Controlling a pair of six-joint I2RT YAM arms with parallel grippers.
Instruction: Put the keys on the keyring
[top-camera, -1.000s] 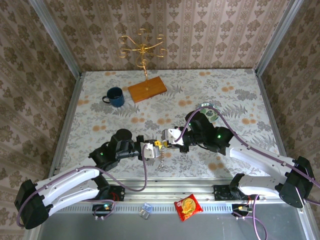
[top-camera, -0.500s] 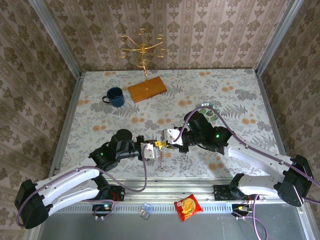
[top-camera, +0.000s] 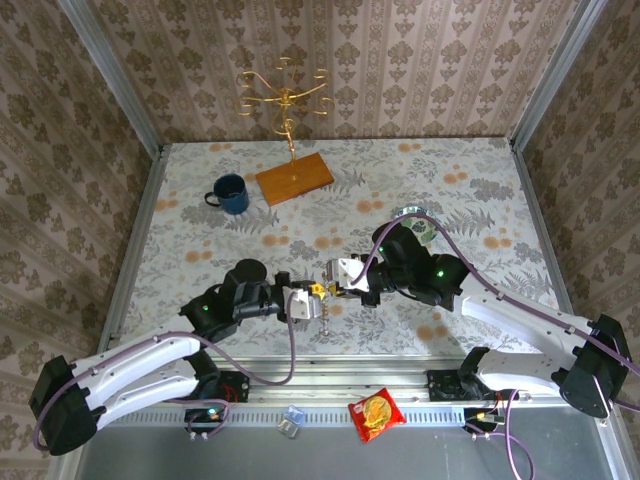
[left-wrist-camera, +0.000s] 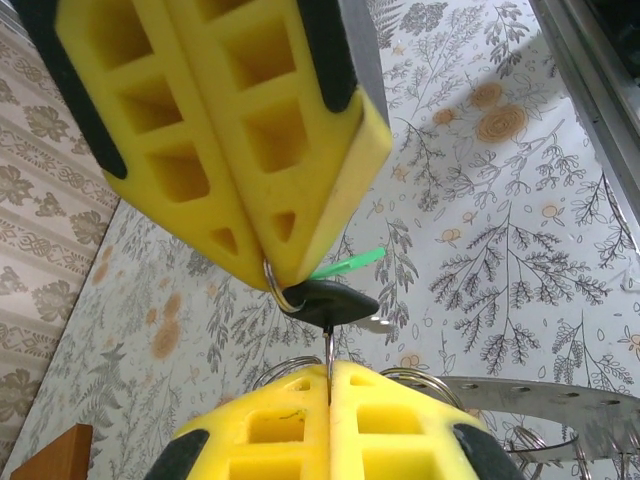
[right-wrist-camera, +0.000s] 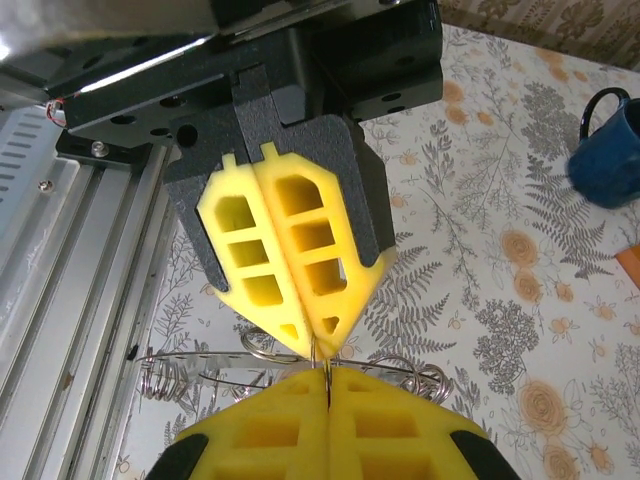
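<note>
Pinching thin wire keyring (left-wrist-camera: 278, 298), yellow foam right gripper (left-wrist-camera: 272, 272), dark key (left-wrist-camera: 335, 300)

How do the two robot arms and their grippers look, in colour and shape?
Both arms have white links, black joints and loose purple cables. The left gripper and right gripper have yellow fingers with rectangular hollows, in black frames.

A blue mug (top-camera: 231, 193) stands near a seemingly wooden board (top-camera: 294, 177).

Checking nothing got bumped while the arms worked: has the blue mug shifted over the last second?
No. The blue mug sits in the same spot just left of the wooden stand base, with its handle pointing left as before.
</note>
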